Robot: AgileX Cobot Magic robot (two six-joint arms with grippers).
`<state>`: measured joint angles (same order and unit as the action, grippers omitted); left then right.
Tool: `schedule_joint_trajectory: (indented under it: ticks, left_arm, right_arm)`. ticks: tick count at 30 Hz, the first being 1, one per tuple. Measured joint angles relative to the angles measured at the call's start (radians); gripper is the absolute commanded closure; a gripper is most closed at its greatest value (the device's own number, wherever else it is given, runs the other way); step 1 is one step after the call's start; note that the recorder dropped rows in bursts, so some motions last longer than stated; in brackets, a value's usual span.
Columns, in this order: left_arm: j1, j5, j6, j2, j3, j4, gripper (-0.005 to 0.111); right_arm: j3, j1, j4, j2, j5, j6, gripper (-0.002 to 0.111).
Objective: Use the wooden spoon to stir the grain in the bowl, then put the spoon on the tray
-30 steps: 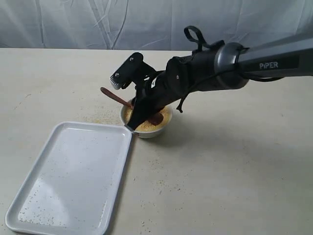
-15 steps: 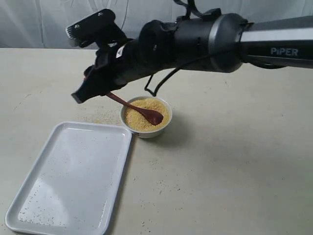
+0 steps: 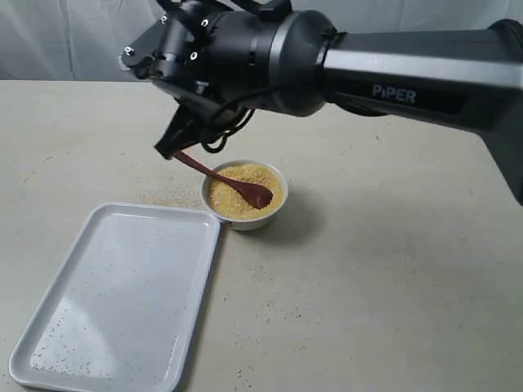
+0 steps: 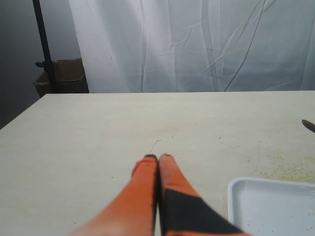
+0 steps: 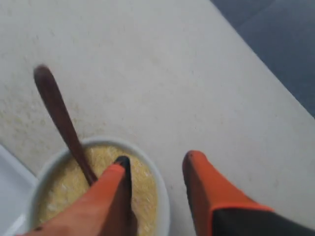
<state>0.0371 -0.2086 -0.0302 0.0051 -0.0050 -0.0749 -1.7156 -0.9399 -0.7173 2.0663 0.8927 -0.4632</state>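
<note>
Left end effector [image 4: 158, 158]: fingers pressed together, nothing between them, hanging high over bare surface [image 4: 98, 128]. It is out of the work. A corner of the tray [image 4: 266, 196] lies just ahead of it and to one side.

Tray [image 3: 114, 302]: flat on the surface, speckled with stray grains, below the right end effector and off to its side. Its near corner is just beside the bowl [image 3: 245, 222].

Spoon [image 3: 219, 175]: head lying on the grain [image 3: 233, 196], handle leaning on the rim and slanting up and out toward the tray side. You will likely find it light, stiff and smooth. The slim handle could twist in a loose pinch. Take it on the free handle, outside the rim.

Grain is loose and will probably spill if you lift quickly. The bowl looks light enough to slide if you lever the spoon on the rim.

Right end effector [image 5: 156, 160]: fingers apart, holding nothing, hanging above the spoon's handle end. In the wrist view the spoon [image 5: 61, 118] runs along the outer side of one finger, not through the gap. The gap sits over the bowl rim [image 5: 160, 196] and bare surface.
</note>
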Motion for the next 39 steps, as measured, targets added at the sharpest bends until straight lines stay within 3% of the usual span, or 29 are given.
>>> schedule_joint_trajectory:
  ticks: [6, 11, 23, 25, 30, 32, 39]
  left_arm:
    - [0.000, 0.000, 0.000, 0.000, 0.000, 0.000, 0.106]
    - [0.000, 0.000, 0.000, 0.000, 0.000, 0.000, 0.106]
    - [0.000, 0.000, 0.000, 0.000, 0.000, 0.000, 0.106]
    - [0.000, 0.000, 0.000, 0.000, 0.000, 0.000, 0.106]
    - [0.000, 0.002, 0.000, 0.000, 0.000, 0.000, 0.106]
    - [0.000, 0.002, 0.000, 0.000, 0.000, 0.000, 0.106]
    - [0.000, 0.002, 0.000, 0.000, 0.000, 0.000, 0.106]
  right_arm:
    - [0.013, -0.063, -0.014, 0.054, -0.274, -0.098, 0.069]
    - [0.018, -0.082, -0.169, 0.161, -0.206, -0.287, 0.050]
    - [0.020, -0.080, -0.405, 0.264, -0.207, -0.561, 0.050]
    - [0.020, -0.080, -0.427, 0.272, -0.208, -0.585, 0.057]
    - [0.020, -0.078, -0.450, 0.285, -0.211, -0.601, 0.095]
    - [0.020, -0.078, -0.467, 0.285, -0.213, -0.602, 0.105]
    - [0.020, -0.078, -0.501, 0.285, -0.212, -0.606, 0.108]
